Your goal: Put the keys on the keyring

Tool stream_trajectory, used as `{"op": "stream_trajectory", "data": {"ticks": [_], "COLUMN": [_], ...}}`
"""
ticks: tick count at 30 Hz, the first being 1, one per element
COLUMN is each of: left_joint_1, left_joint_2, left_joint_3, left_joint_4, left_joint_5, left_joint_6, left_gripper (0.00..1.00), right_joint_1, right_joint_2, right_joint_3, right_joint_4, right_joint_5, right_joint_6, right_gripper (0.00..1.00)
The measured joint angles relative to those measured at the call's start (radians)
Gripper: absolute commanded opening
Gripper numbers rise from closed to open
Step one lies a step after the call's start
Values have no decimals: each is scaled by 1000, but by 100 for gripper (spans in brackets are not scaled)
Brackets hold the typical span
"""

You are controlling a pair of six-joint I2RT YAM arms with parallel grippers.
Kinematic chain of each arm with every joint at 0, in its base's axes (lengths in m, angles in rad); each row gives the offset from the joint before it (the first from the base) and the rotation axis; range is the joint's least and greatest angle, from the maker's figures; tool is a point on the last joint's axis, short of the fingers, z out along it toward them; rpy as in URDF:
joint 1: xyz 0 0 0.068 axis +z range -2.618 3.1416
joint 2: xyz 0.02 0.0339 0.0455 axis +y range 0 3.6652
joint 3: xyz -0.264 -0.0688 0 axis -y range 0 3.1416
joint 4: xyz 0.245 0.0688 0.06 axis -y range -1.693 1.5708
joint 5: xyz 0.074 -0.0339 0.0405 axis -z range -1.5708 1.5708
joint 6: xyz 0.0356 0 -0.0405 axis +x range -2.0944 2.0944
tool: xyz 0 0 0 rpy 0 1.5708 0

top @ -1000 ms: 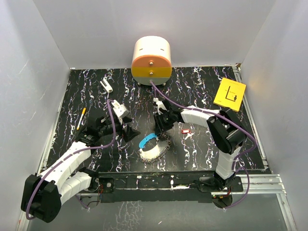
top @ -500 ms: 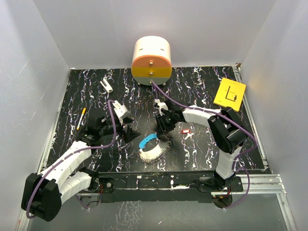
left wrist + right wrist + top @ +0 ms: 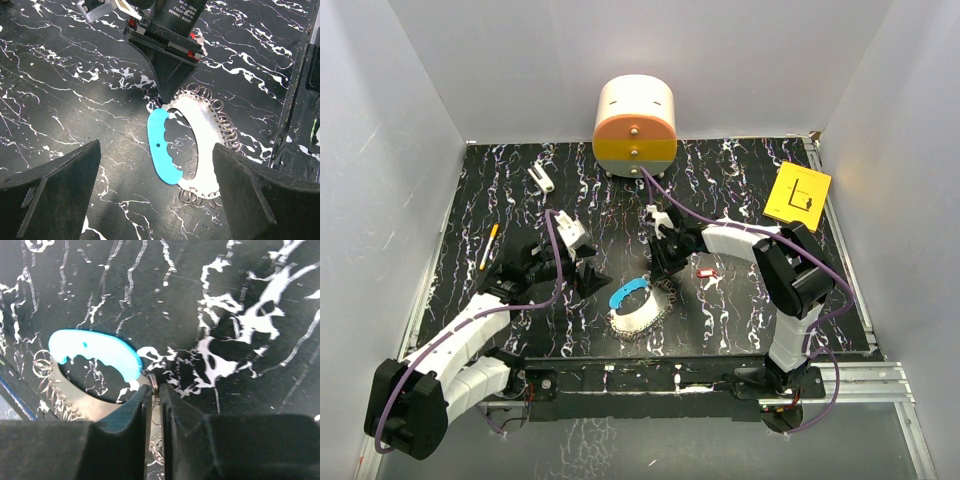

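Observation:
The keyring [image 3: 636, 306] lies flat on the black marbled table: a bright-blue band [image 3: 163, 150] joined to a white plate [image 3: 202, 119] edged with small wire rings. My right gripper [image 3: 154, 389] comes down at the loop's far end, shut on a thin wire ring beside the blue band [image 3: 95, 352]; it also shows from above [image 3: 661, 272]. My left gripper [image 3: 156, 165] stands wide open just left of the loop, touching nothing, its fingers [image 3: 55, 190] on either side of the view. A tiny red key [image 3: 705, 271] lies on the table right of the loop, apart from it.
An orange and white drum [image 3: 635, 125] stands at the back centre. A yellow card [image 3: 798, 196] lies at the back right. A white clip [image 3: 542, 178] and a yellow pen [image 3: 488, 246] lie on the left side.
The right jaws have closed down on the loop's wire ring. The left jaws have opened slightly wider. The loop and red key stay where they were.

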Motion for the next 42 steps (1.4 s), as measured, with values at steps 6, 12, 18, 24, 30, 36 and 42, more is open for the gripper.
{"op": "stream_trajectory", "data": {"ticks": [6,12,18,24,30,36,42], "left_joint_1": [0,0,0,-30,-49,-53,-53], "left_joint_2": [10,38,101,153,169,179,179], "left_joint_3": [-10,-14,-2,60,115,116,116], "left_joint_4": [32,89,119,69,42,76,147], "left_joint_5": [-3,1,40,66,79,83,103], "left_joint_6": [-3,-31,-31,26,68,43,-30], "left_gripper": [92,93,93,92,92,92,92], "right_joint_1": [-10,-10,-10,-2,51,122,169], "right_joint_2": [0,-80,-265,-324,-376,-522,-701], "right_joint_3": [-13,-89,-142,-100,-97,-113,-237], "right_joint_4": [14,45,50,-4,-61,-13,147], "right_joint_5": [5,5,-3,-48,-51,-34,34], "right_joint_6": [15,3,-34,-38,-20,42,123], "right_gripper": [8,8,8,8,8,8,8]}}
